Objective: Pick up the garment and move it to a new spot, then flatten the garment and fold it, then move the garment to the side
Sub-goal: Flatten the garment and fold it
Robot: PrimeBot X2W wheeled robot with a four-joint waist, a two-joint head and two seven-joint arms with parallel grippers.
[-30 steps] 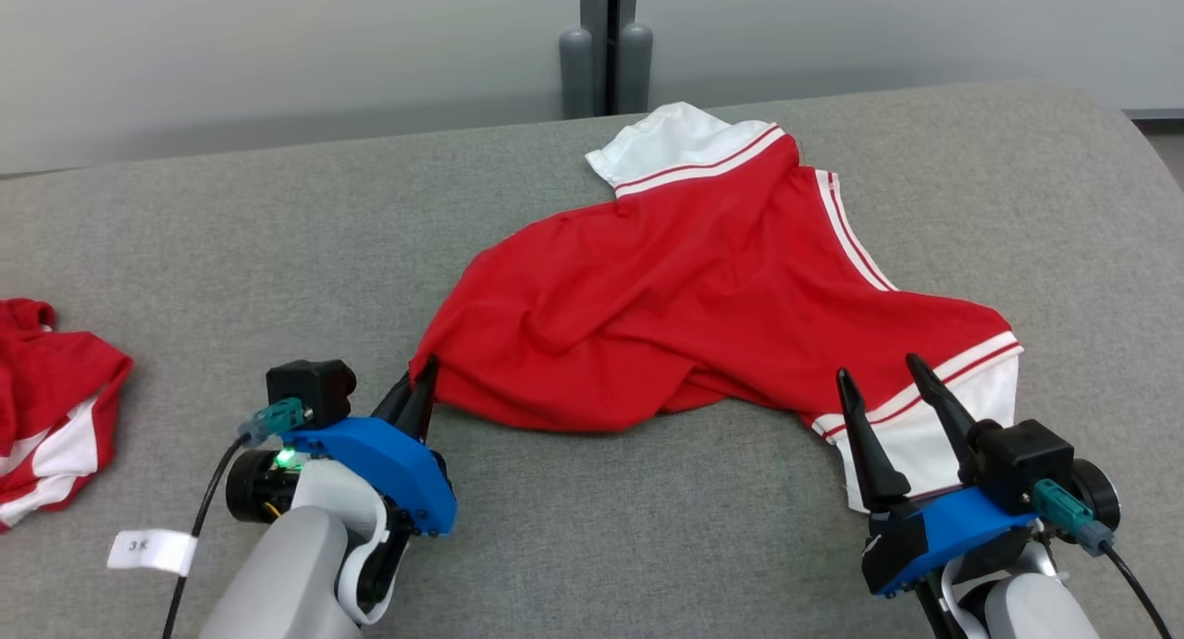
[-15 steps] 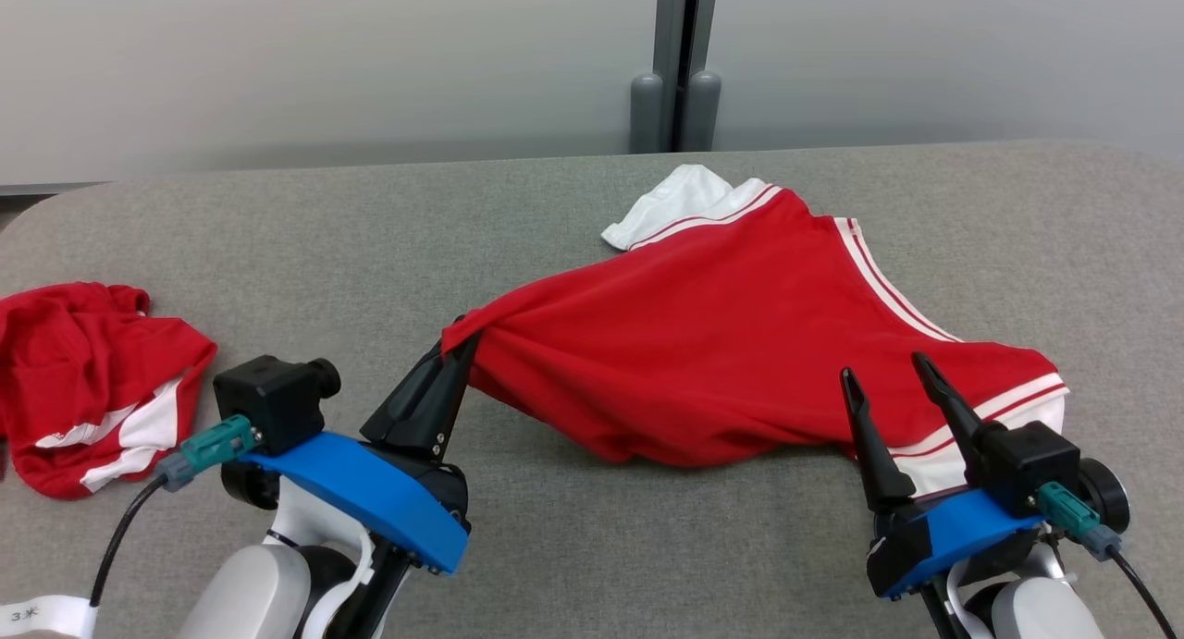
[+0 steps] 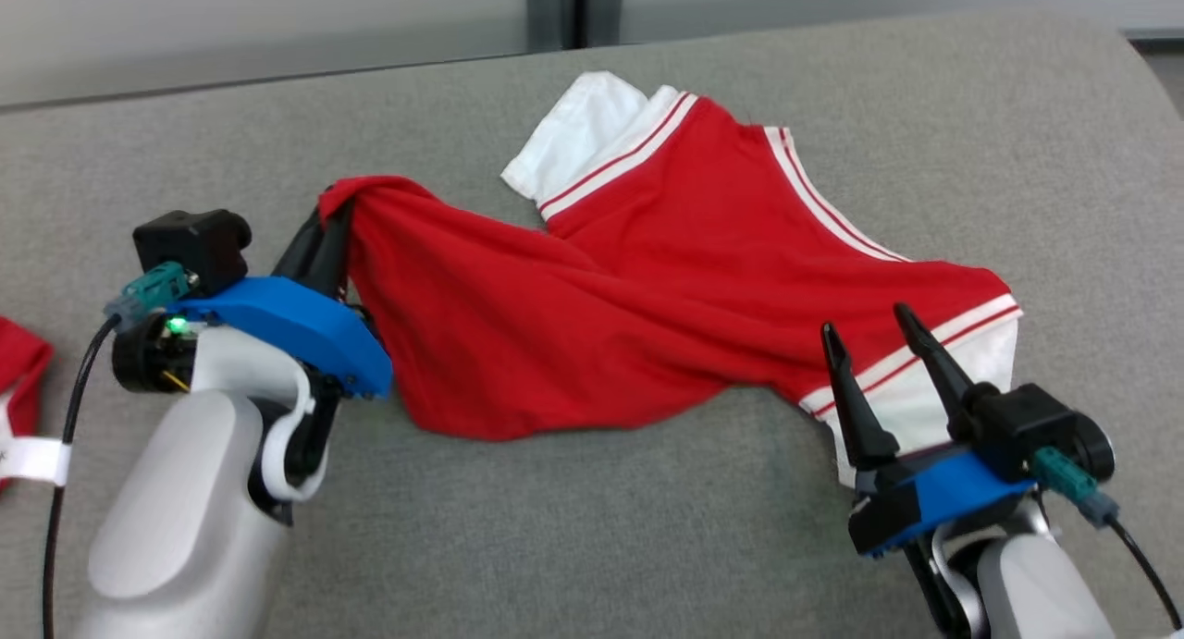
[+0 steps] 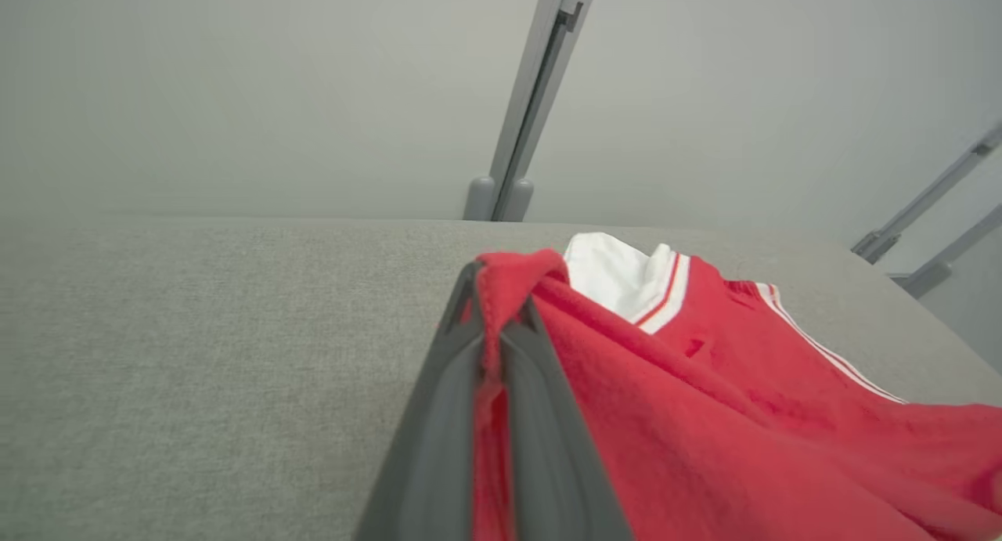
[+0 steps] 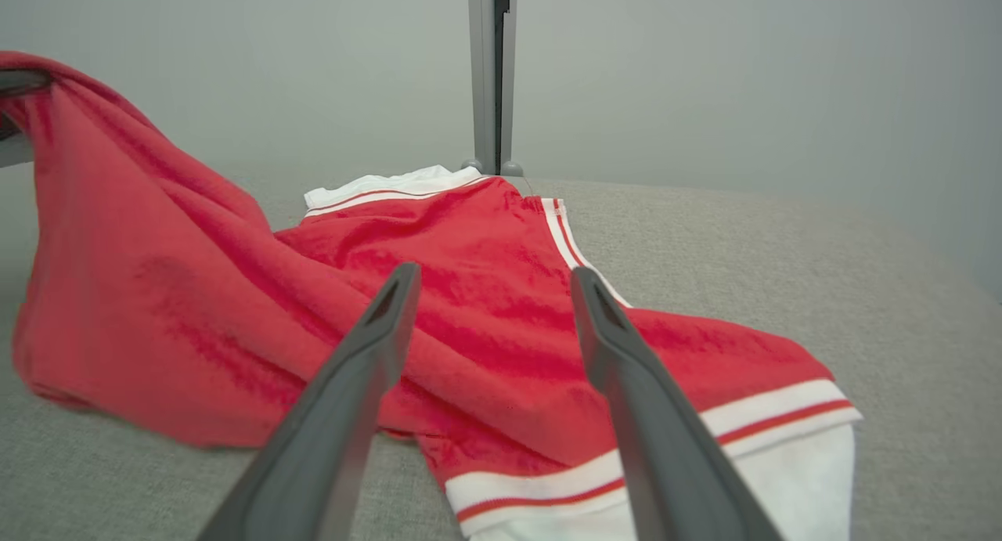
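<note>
**STATUS**
- Garment (image 3: 647, 297): red shirt w/ white striped sleeves, lying across the middle of the table (image 3: 592, 546). Its corner toward the table's left side is lifted off the surface.
- Left gripper (image 3: 331, 221): fingers pressed together, pinching a bunched red edge of the garment. Left wrist view confirms cloth clamped between them.
- Right gripper (image 3: 862, 317): fingers spread, holding nothing. It hovers at the table's near-right, tips over the near sleeve (image 3: 925, 408). Contact w/ cloth: cannot tell.

**PROGRESS (est.)**
- Judged stage: spreading/flattening, one corner being drawn out.
- Body is creased and slack, not flat. No fold made. Set-aside to the side not done.
- Most of the task remains.

**EDGES / CLEARANCE**
- Table far edge: far sleeve (image 3: 573, 130) lies near it, little margin.
- Table right side: bare cover, ample room.
- Table near edge: bare strip between hem and edge, enough for arm travel.
- Table left edge: second red garment (image 3: 18, 362) lies there, well apart from the left gripper. A pull further left would likely narrow that gap.
</note>
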